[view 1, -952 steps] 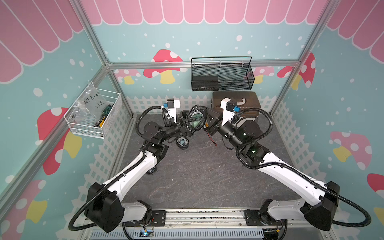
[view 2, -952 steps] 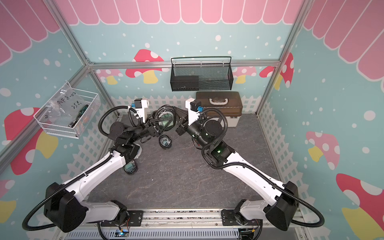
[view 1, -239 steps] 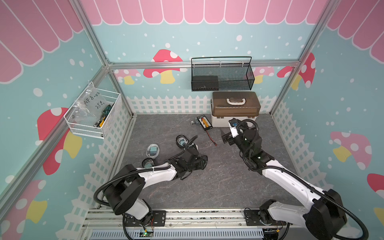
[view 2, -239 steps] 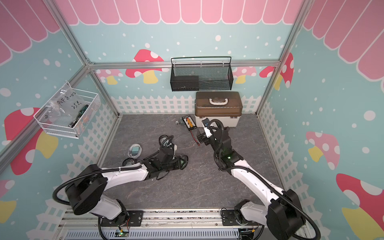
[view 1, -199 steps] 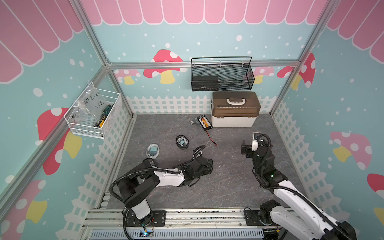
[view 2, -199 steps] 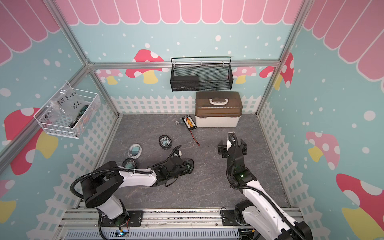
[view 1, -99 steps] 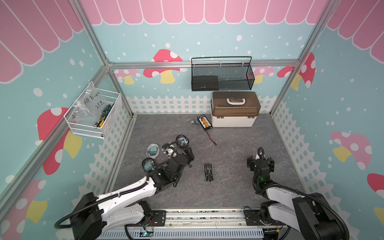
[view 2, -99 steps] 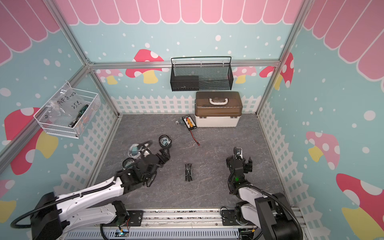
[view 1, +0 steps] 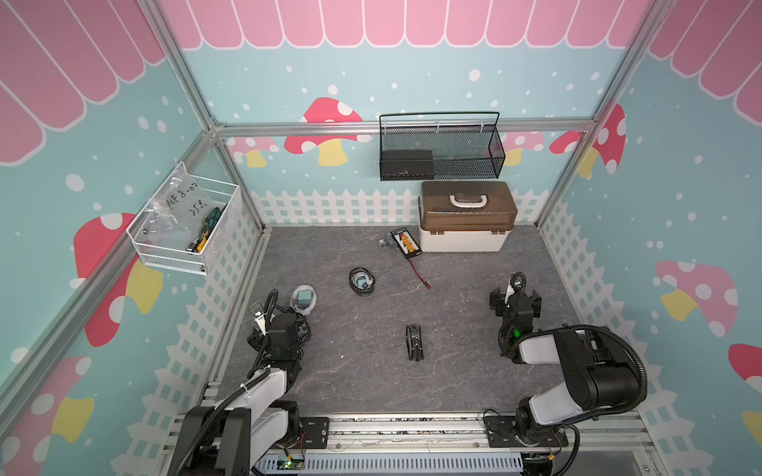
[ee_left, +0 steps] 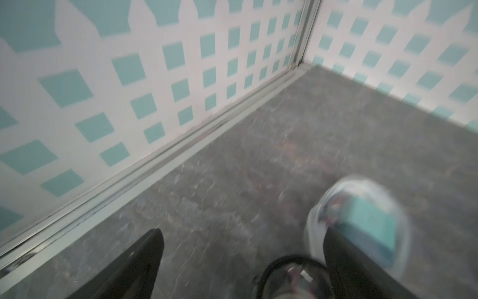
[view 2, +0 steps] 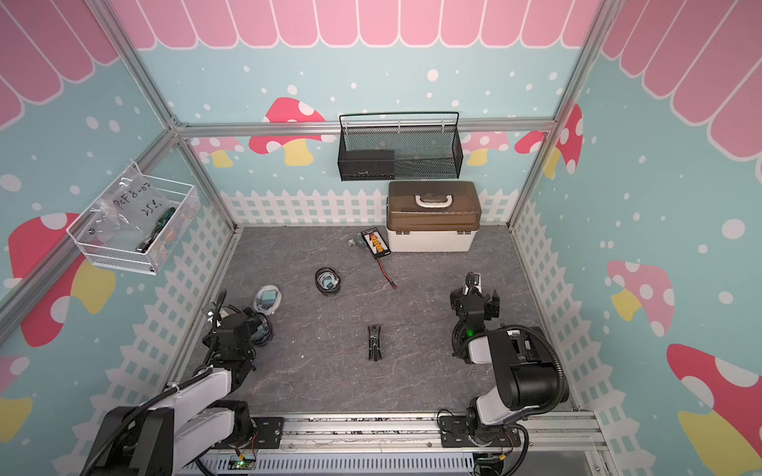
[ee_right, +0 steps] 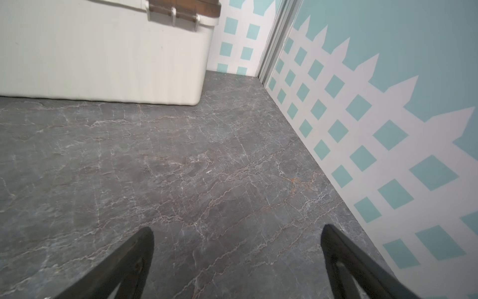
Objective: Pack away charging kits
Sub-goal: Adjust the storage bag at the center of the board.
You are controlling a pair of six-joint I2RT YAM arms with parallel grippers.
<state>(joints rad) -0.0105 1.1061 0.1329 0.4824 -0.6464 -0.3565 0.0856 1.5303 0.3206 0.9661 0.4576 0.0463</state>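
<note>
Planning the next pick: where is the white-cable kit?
The white-cable kit lies at the left of the floor in both top views, just ahead of the open left hand.

Left wrist view motion-smeared. White-coil kit [ee_left: 367, 217] half behind a finger [ee_left: 346, 264]; black-coil kit [ee_left: 292, 278] cut by frame edge.
</note>
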